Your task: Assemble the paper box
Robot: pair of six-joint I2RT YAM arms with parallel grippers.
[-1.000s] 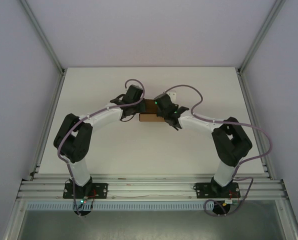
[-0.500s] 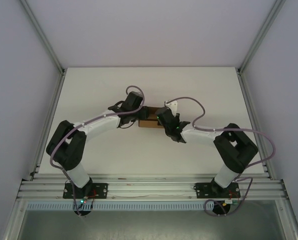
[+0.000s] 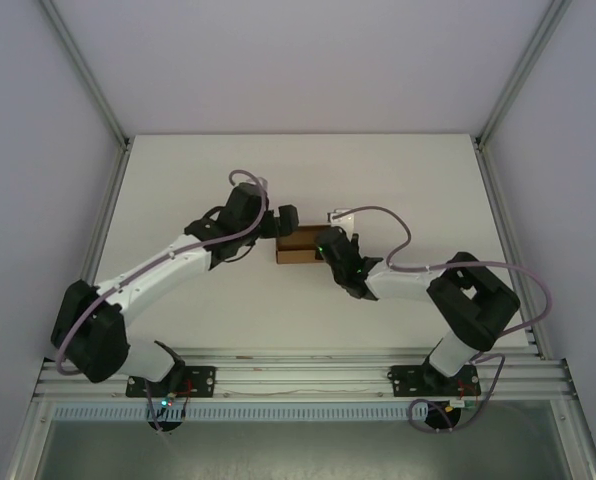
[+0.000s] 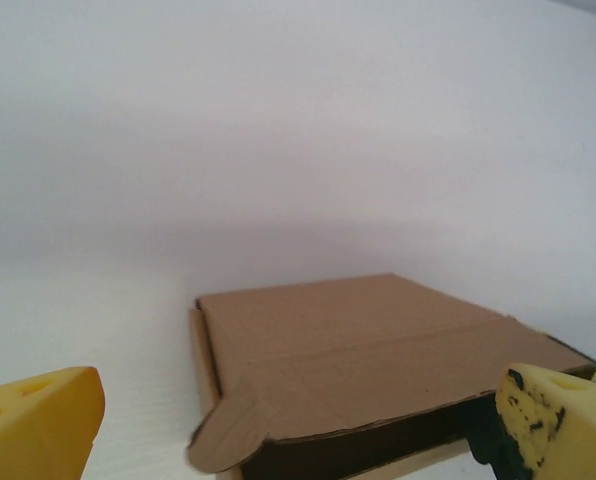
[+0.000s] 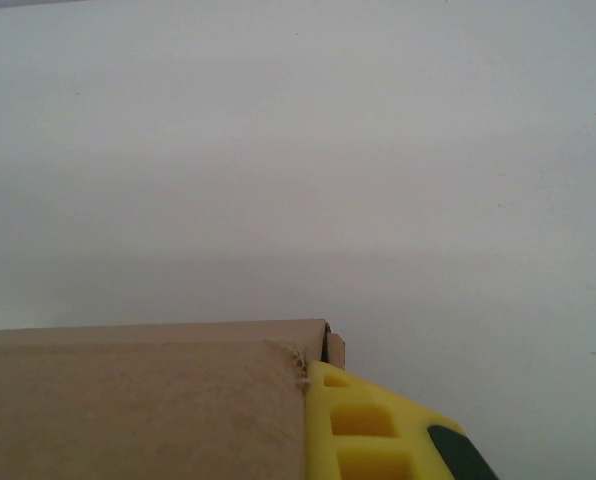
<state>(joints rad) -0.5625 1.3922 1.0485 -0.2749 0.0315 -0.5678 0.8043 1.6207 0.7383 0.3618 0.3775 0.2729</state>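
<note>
Yellow pads (image 4: 38, 420) of the left gripper (image 4: 298, 455) frame the near edge of the left wrist view. They are spread wide and hold nothing. The paper box (image 4: 348, 345) lies just beyond them, flat on the white table (image 4: 278, 150). Its lid panel is raised slightly over a dark gap, and a rounded tab juts out at the near left corner.

In the right wrist view, one yellow finger (image 5: 363, 425) of the right gripper (image 3: 327, 243) touches the box's end beside a frayed corner. The second finger is out of frame, but this gripper most likely grips the cardboard.

From above, the box sits at mid-table between the two grippers, with the left at its far-left corner and the right at its right end.

Judged step: closing the lid panel and tucking the tab. To do this well, the right gripper should brace the box against sliding. The left should press along the crease, low and square, so the tab enters the gap rather than buckling.

No brand, label or writing is legible on the cardboard.
</note>
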